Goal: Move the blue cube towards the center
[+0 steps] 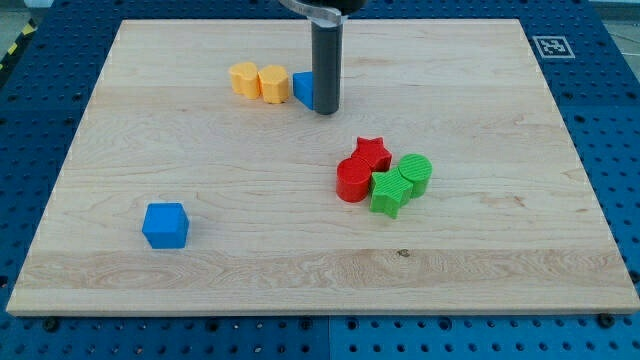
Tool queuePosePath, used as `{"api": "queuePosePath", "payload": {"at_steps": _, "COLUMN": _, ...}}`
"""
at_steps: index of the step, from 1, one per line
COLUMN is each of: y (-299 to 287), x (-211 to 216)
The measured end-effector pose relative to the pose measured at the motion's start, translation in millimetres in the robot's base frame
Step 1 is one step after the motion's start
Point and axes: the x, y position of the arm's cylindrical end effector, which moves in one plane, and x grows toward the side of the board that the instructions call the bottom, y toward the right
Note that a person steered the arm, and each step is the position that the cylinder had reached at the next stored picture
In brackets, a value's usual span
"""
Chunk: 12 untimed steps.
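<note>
The blue cube [165, 225] sits on the wooden board [300, 260] at the view's lower left, alone. My tip [325, 110] is near the view's top centre, far up and to the right of the cube. It stands just right of a second blue block [302, 89], which the rod partly hides, so its shape is unclear. I cannot tell if the tip touches that block.
Two yellow blocks [244, 78] [272, 83] stand side by side left of the partly hidden blue block. Right of centre lies a cluster: a red star [372, 152], a red cylinder [352, 181], a green star [388, 193] and a green cylinder [415, 173].
</note>
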Motion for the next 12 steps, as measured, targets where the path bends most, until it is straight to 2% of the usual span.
{"api": "queuePosePath", "payload": {"at_steps": 2, "y": -12.3, "x": 58.1}}
{"api": "queuePosePath", "payload": {"at_steps": 7, "y": -127.7, "x": 67.2}}
{"api": "queuePosePath", "payload": {"at_steps": 9, "y": -140.0, "x": 110.6}}
{"api": "queuePosePath", "payload": {"at_steps": 12, "y": -217.6, "x": 150.1}}
